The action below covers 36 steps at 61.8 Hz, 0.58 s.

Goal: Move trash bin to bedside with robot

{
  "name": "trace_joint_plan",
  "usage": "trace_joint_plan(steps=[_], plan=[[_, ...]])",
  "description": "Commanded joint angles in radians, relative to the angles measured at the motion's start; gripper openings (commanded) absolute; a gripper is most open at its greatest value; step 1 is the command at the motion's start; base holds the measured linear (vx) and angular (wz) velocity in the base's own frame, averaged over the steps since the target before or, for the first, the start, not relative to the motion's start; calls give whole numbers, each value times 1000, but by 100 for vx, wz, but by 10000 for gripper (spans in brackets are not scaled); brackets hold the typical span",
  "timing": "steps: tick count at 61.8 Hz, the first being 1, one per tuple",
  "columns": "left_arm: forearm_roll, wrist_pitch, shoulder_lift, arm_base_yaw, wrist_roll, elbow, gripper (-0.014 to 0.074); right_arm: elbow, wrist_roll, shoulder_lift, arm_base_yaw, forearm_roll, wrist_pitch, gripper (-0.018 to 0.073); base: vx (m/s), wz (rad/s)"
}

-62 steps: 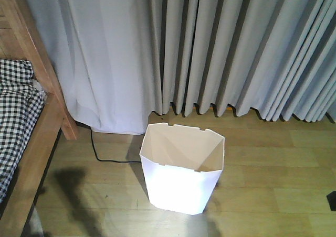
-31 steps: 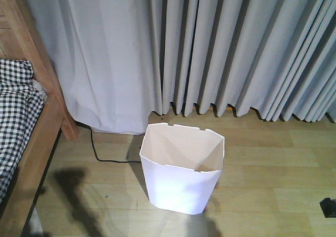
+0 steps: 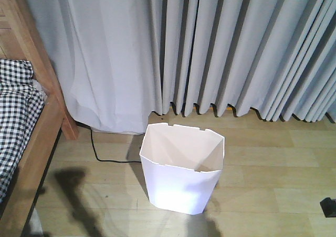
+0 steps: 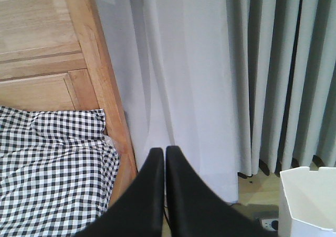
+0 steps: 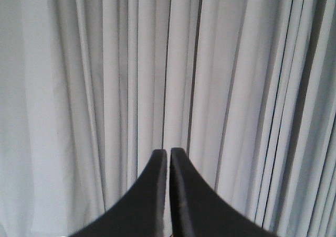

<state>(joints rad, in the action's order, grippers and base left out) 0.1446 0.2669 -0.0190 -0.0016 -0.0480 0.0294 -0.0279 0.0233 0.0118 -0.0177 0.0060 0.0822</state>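
Note:
The white trash bin [image 3: 181, 169] stands upright on the wood floor in front of the curtain, its angular rim open and the inside empty; a corner of the trash bin [image 4: 310, 200] shows at the lower right of the left wrist view. The bedside [image 3: 31, 142], a light-brown wooden frame with a black-and-white checked cover [image 3: 13, 116], runs along the left edge; the bedside [image 4: 107, 106] also fills the left of the left wrist view. My left gripper [image 4: 164, 150] is shut and empty, held above the floor between bed and bin. My right gripper [image 5: 169, 152] is shut and empty, facing the curtain.
Grey pleated curtains [image 3: 210, 48] hang to the floor across the back. A black cable [image 3: 107, 155] lies on the floor between the bed frame and the bin. A small dark object [image 3: 329, 206] sits at the right edge. A socket strip [image 4: 268, 224] lies by the bin.
The view is steady, but the dark object at the right edge has slid down and left. The bin stays in nearly the same place in the frame.

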Motion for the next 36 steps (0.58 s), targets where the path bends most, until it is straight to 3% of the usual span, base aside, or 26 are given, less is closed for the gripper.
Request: trace_joint_plan(steps=[1, 36], plan=[[-4, -73, -10, -6, -8, 29, -6, -19, 0, 13, 5, -6, -82, -11, 0, 0], [-4, -73, -10, -6, -8, 29, -6, -19, 1, 12, 5, -6, -68, -11, 0, 0]])
